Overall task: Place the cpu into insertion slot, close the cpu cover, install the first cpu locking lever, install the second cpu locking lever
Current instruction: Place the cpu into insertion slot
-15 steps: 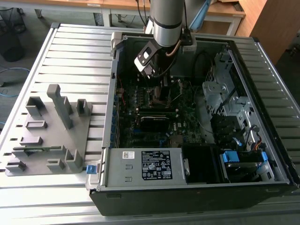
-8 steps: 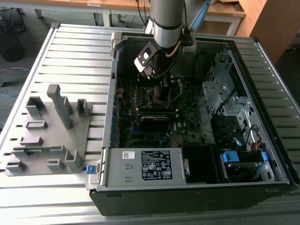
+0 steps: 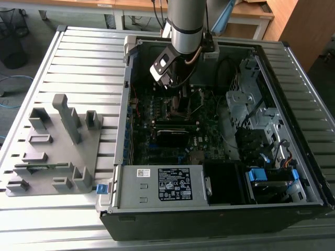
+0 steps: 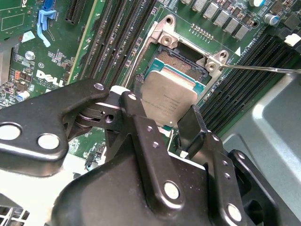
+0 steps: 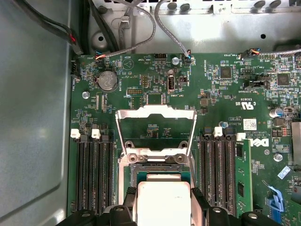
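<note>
My gripper [image 4: 160, 107] is shut on the cpu [image 4: 171, 92], a flat silver square pinched between two black fingers [image 4: 194, 123]. The chip hangs slightly tilted just above the insertion slot [image 4: 181, 57], whose dark pin field partly shows beyond the chip's far edge. In the first wrist view the cpu [image 5: 162, 195] sits between the fingers over the insertion slot [image 5: 155, 168]. The cpu cover [image 5: 155, 112] stands swung open behind the socket. A thin metal lever rod [image 4: 263, 69] sticks out from the socket's corner. In the exterior view the gripper [image 3: 177, 102] reaches down into the open computer case.
Long black memory slots [image 5: 94, 174] flank the socket on both sides of the green board [image 5: 141, 75]. Cables [image 5: 136, 28] run along the case's back wall. A grey fixture [image 3: 55, 151] lies on the slatted table at the exterior view's left. The drive cage [image 3: 251, 110] stands at the exterior view's right.
</note>
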### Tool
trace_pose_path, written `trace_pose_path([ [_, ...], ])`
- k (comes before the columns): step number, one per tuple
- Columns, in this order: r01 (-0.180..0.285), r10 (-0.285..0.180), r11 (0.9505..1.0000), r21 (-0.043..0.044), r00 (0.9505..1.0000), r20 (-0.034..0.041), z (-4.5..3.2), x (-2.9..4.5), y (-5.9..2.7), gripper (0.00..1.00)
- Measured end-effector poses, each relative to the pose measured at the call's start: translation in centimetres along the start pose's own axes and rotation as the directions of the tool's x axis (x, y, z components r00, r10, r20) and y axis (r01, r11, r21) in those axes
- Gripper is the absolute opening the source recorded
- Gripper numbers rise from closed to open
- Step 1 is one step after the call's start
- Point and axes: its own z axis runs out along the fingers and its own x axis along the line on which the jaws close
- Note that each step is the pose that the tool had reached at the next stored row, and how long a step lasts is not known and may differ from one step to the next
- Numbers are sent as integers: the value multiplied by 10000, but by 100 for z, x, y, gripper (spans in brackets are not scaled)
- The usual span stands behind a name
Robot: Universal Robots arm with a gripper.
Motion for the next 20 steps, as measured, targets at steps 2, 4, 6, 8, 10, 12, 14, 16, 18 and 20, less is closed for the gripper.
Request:
trace_pose_path([
  [2, 0, 0, 10000, -1, 10000, -3, 9, 0, 0, 54],
  [4, 0, 0, 10000, 0, 10000, 0, 23, -1, -2, 54],
  [6, 1, -1, 10000, 1, 10000, 1, 43, -1, -3, 54],
  [8, 1, -1, 10000, 0, 10000, 1, 70, -2, -5, 54],
  [10, 0, 0, 10000, 0, 10000, 0, 88, -2, -6, 54],
  [12, 5, -5, 10000, 1, 10000, 3, 91, -3, -7, 54],
  [14, 48, -48, 10000, 0, 10000, -2, 96, -1, -7, 54],
  [16, 104, -104, 9999, -2, 9999, -7, 105, 14, -11, 54],
  [18, 147, -147, 9999, -1, 9999, -8, 111, 26, -12, 54],
  [20, 160, -160, 9999, -1, 9999, -9, 117, 29, -12, 54],
])
